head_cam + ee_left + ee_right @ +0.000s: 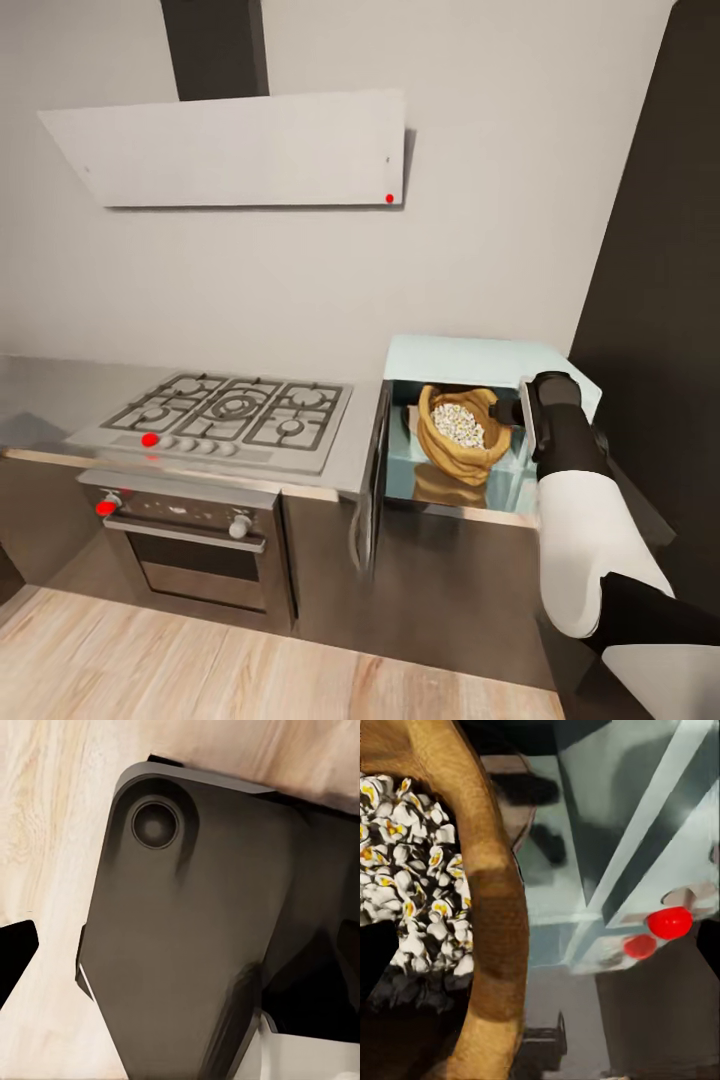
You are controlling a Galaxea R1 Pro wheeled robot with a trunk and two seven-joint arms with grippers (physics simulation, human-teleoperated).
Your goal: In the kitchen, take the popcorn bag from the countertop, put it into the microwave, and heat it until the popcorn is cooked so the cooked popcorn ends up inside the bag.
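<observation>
1. In the head view the microwave [487, 358] sits on the countertop [350, 470] at about 4 o'clock from the picture's middle, its door [372, 480] swung open toward 9 o'clock and seen nearly edge-on.
2. The popcorn bag [462, 432] stands inside the microwave's cavity, tilted so that its open rolled rim faces the camera; its reflection shows on the cavity floor just below it.
3. The popcorn [458, 425] fills the mouth of the bag as a heap of pale whitish puffs, and the right wrist view shows it close up [412, 862] as white pieces with yellow centres inside the brown rim [484, 885].
4. The right arm reaches in from 5 o'clock, and the right gripper [527, 408] is at the bag's 3 o'clock side, touching or just beside its rim; whether its fingers are wide, narrow or closed on the bag cannot be told.
5. The right wrist view also shows the mint-blue microwave wall [615, 832] and two red marks [669, 922] beside the bag.
6. The gas hob [225, 415] lies at 9 o'clock from the microwave, with the black oven [190, 545] under it and the hood [240, 148] above at 12 o'clock.
7. The left wrist view shows a dark robot part [187, 937] over the wood floor [45, 810]; the left gripper's state cannot be told.
</observation>
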